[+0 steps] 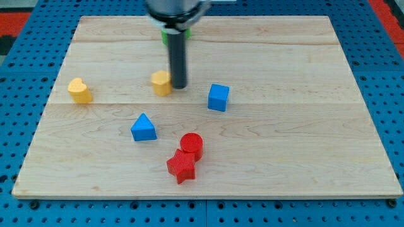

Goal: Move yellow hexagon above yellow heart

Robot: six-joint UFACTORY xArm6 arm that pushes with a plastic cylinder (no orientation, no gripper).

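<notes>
The yellow hexagon (161,82) sits on the wooden board a little left of centre, in the upper half. My tip (179,86) stands right against its right side. The yellow heart (79,90) lies far to the view's left, at about the same height as the hexagon. The rod rises straight up from the tip to the arm at the view's top.
A blue cube (218,97) lies right of my tip. A blue triangle (143,128) lies below the hexagon. A red cylinder (192,145) touches a red star (182,166) near the bottom centre. A green block (165,34) is partly hidden behind the rod at the top.
</notes>
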